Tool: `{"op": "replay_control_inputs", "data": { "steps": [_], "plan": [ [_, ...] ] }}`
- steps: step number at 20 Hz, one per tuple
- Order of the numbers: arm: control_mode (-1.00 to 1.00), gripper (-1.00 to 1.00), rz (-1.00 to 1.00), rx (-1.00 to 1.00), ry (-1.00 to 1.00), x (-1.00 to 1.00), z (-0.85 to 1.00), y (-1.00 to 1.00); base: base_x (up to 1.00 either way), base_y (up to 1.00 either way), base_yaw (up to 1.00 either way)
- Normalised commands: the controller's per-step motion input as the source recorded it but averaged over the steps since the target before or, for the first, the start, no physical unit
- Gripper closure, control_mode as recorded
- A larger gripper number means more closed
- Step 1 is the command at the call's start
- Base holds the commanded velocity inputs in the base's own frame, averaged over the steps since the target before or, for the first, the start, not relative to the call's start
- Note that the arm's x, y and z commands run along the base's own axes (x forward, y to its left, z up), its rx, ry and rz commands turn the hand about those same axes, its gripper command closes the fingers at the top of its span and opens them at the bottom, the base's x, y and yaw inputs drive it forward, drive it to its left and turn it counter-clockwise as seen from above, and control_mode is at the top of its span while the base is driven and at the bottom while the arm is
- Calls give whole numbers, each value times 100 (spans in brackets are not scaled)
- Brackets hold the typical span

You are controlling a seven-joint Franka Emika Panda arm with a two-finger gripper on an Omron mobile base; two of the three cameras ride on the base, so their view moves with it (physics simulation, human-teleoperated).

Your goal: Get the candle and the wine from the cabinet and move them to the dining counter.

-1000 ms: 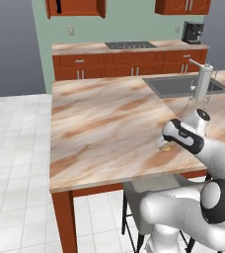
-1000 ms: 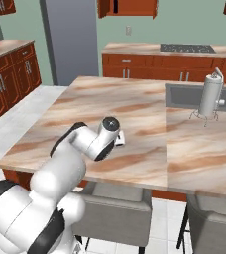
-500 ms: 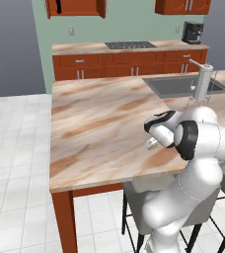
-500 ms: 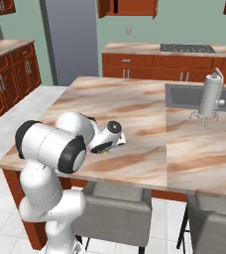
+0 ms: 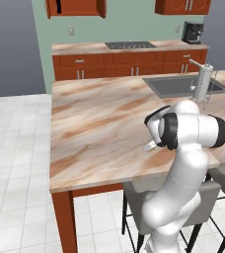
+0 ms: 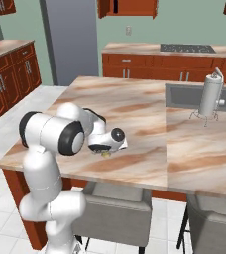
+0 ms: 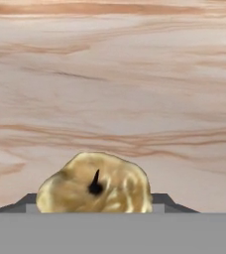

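Candle (image 7: 96,184), a lumpy yellowish-tan lump with a short black wick, sits right between the claw's (image 7: 95,203) two dark finger tips in the hand view, low at the claw's mouth with the tan-brown marble of the dining counter (image 7: 115,74) spread out beyond it. From the right base view the claw (image 6: 105,150) hangs low over the dining counter (image 6: 135,104), pointing down, and a small yellowish bit of the candle (image 6: 105,153) peeks out just beneath it, at or very close to the marble. From the left base view the claw (image 5: 150,145) is largely tucked behind the arm's wrist, close above the counter top (image 5: 94,123). The fingers are set wide apart, close on either side of the candle, which appears to be held between them. Well beyond the claw, the inset steel sink (image 6: 184,95) and an upright silver faucet (image 6: 210,96) stand toward the counter's far side, and the reddish-brown wall cabinet (image 6: 127,7) hangs on the far wall.
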Motion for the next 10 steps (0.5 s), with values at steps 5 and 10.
{"op": "replay_control_inputs", "data": {
  "steps": [5,10],
  "plan": [
    [-100,100,0,0,0,1,-1,0,0,0,0],
    [-100,-100,0,0,0,0,0,0,0,0,0]
  ]
}}
